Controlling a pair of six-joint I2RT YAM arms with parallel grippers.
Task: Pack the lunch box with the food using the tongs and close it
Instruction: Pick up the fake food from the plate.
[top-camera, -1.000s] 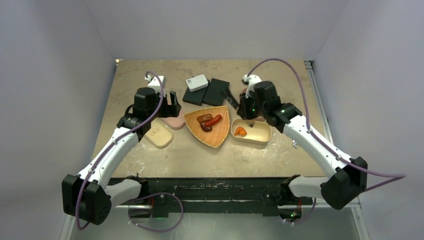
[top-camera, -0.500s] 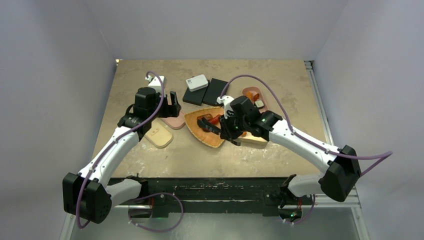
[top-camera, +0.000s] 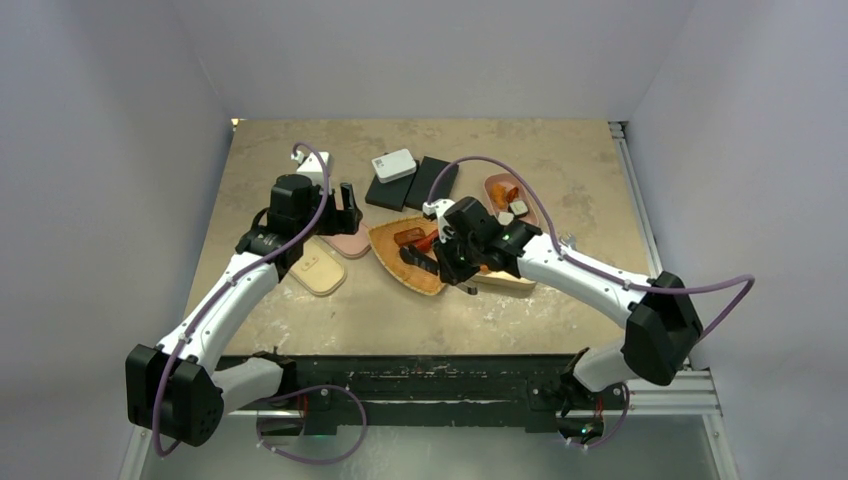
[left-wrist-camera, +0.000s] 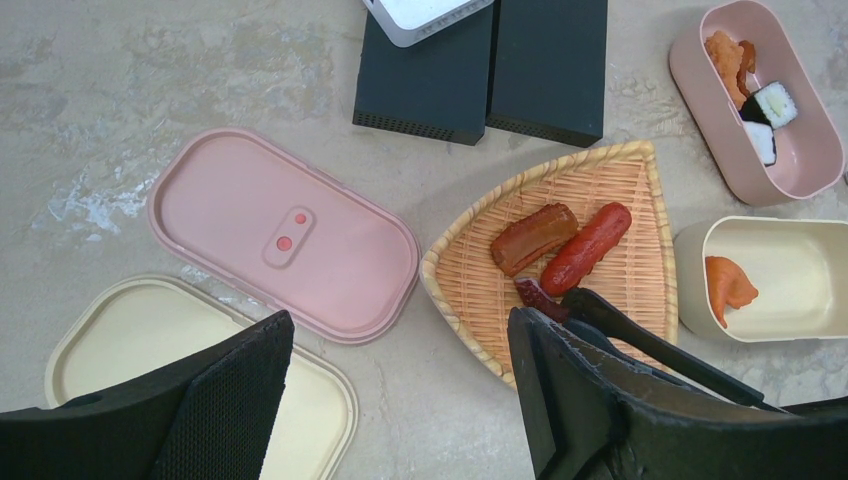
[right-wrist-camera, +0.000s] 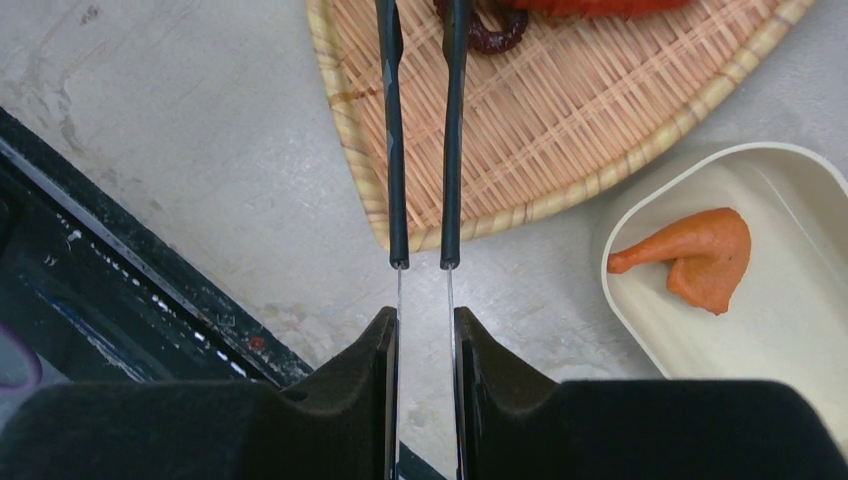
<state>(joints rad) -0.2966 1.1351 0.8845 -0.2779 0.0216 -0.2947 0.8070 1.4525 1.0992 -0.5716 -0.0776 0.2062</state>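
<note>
Pink lid (left-wrist-camera: 285, 250) — just beside wicker tray (left-wrist-camera: 640, 285)

Food (left-wrist-camera: 585, 245) lies on the tray (left-wrist-camera: 645, 300), lids (left-wrist-camera: 285, 245) left, boxes (left-wrist-camera: 800, 295) right.

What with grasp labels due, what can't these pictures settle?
- Right wrist view: tongs tips cut off by top edge; grip on dark piece unclear.
- Top view: cream box mostly hidden by right arm.
- Top view: pieces in pink box too small to identify.

Both arms extended over the table
Left gripper (left-wrist-camera: 398, 340) hangs with jaws wide apart; right gripper (right-wrist-camera: 425, 335) pinches the tongs (right-wrist-camera: 393, 150), forearm stretched leftward
</note>
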